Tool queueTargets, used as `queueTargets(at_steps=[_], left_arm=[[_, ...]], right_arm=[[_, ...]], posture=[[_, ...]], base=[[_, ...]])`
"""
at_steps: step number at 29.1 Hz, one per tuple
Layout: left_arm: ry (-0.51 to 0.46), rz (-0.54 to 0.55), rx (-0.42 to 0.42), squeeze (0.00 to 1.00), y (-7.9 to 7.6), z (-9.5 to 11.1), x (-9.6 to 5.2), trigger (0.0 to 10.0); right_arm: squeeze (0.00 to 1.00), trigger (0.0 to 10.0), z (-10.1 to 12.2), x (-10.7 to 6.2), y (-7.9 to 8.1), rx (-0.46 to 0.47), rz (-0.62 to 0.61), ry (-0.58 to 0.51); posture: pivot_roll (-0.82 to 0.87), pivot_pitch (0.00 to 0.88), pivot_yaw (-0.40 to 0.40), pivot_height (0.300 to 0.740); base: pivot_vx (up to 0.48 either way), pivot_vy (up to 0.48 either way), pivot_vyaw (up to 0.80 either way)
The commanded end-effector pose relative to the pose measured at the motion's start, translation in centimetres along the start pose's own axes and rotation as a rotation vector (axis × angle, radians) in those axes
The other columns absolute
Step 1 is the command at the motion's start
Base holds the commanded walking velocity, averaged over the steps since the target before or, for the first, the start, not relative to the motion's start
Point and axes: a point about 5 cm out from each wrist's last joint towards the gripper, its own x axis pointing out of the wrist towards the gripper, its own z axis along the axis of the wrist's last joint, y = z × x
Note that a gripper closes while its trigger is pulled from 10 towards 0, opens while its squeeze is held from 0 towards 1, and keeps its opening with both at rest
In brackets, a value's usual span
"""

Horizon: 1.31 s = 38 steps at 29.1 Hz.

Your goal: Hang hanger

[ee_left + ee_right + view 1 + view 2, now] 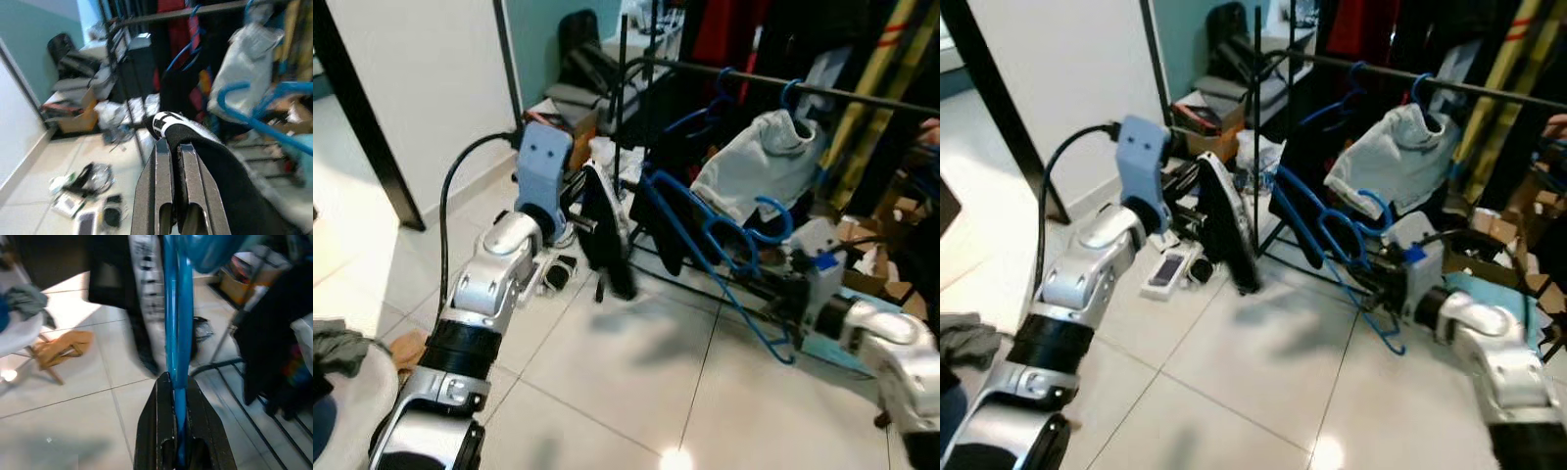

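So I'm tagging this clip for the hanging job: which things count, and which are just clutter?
Job:
blue hanger, held by right end effector
black garment, pinched by left end effector
clothes rail

Clutter:
grey top already hung
phone on floor
cardboard boxes

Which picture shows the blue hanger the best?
The right eye view: the whole blue hanger shows, hook to bottom bar, held by the right gripper. The left eye view shows it similarly; the right wrist view one bar between fingers; the left wrist view one end of it.
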Motion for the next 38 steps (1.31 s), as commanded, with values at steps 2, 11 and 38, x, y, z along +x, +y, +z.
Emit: queueTargets(at_steps=[2, 11, 38], left_arm=[[0.018, 0.037, 0.041, 0.00, 0.9, -0.1, 0.1, 10.0], [-0.013, 0.011, 0.029, 0.00, -0.2, 0.7, 0.5, 10.0], [-0.042, -0.030, 0.028, 0.00, -1.5, 1.4, 0.3, 10.0]], right_arm=[[0.00, 10.0, 0.1, -0.7, 1.6, 0.001, 0.127, 0.063], [0.00, 10.0, 1.2, -1.9, 2.6, -0.033, 0.195, 0.103], [0.00, 10.0, 2.1, 0.2, -0.1, -0.006, -0.127, 0.149]], posture=[[-0.11, 0.000, 0.034, 0.740], [-0.11, 0.000, 0.045, 0.740], [-0.09, 0.000, 0.038, 0.740]], base=[[0.000, 0.000, 0.00], [0.000, 0.000, 0.00], [0.000, 0.000, 0.00]])
